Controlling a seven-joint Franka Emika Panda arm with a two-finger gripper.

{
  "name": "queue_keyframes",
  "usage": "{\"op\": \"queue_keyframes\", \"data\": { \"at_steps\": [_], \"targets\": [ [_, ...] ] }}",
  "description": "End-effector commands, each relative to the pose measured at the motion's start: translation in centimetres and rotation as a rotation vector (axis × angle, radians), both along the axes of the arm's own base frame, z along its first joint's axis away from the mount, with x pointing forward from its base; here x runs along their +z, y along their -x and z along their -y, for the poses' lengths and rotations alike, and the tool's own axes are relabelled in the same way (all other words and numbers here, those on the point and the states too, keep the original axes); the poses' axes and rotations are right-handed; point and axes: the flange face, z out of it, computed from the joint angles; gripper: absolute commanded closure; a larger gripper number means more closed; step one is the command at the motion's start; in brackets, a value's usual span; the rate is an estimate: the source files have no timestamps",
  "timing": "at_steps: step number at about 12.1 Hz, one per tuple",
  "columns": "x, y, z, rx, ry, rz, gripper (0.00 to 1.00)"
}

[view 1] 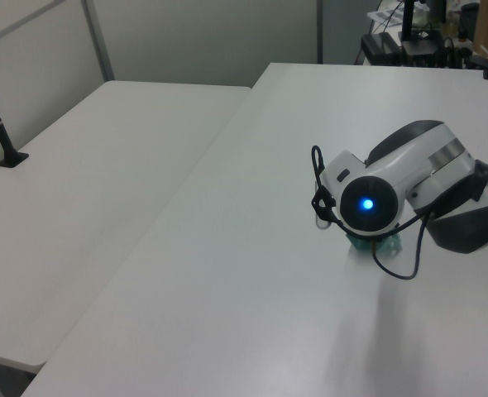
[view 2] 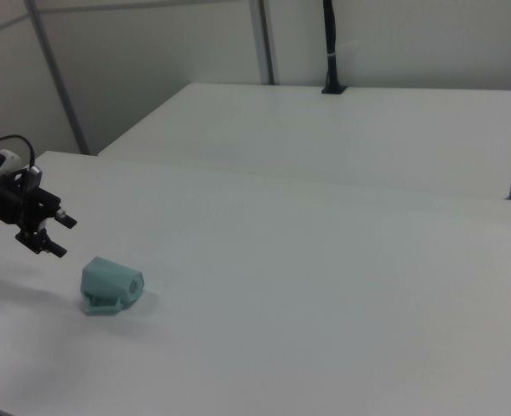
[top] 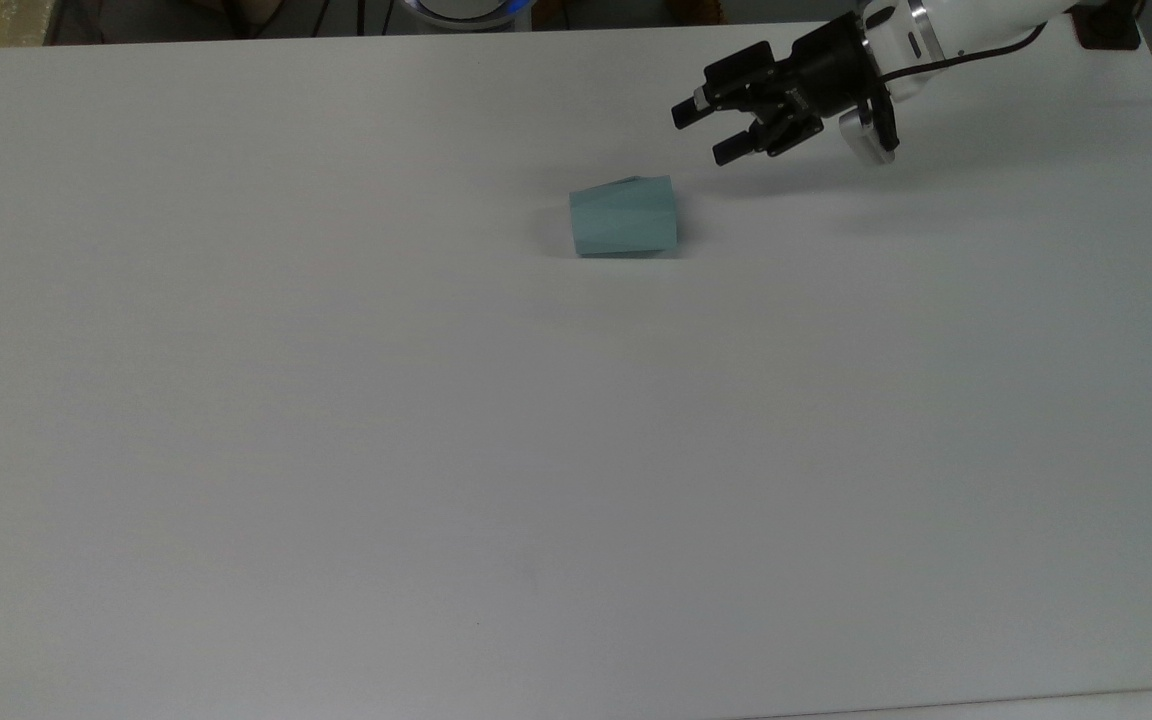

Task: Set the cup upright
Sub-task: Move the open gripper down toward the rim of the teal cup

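Lying on its side on the white table (top: 336,450), the pale teal faceted cup (top: 624,216) rested near the top view's upper middle, the black two-finger gripper (top: 705,130) hovered just to the top view's right of it, fingers spread apart, holding nothing, clear of the cup.

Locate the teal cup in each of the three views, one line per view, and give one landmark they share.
Top view: the cup lies on its side, upper middle of the white table.
Left view: a sliver of the cup shows under the arm's wrist, right of centre.
Right view: the cup lies on its side, lower left.
Shared landmark: the gripper, jaws open, apart from the cup; in the right view it sits up-left of it.
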Motion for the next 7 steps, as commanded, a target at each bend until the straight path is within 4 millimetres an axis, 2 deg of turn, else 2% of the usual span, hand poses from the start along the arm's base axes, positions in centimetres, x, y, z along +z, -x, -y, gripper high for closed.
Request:
{"op": "queue_keyframes", "data": {
  "at_steps": [1, 5, 6, 7],
  "targets": [
    [-0.5, -1.4, -0.1, -0.033, 0.051, 0.126, 0.0],
    [-2.6, -1.4, -0.8, -0.011, 0.054, 0.208, 0.0],
    [-3.3, -1.4, -0.8, -0.008, 0.069, 0.209, 0.0],
    [-4.9, -0.9, -1.2, 0.005, 0.094, 0.203, 0.0]
  ]
}}
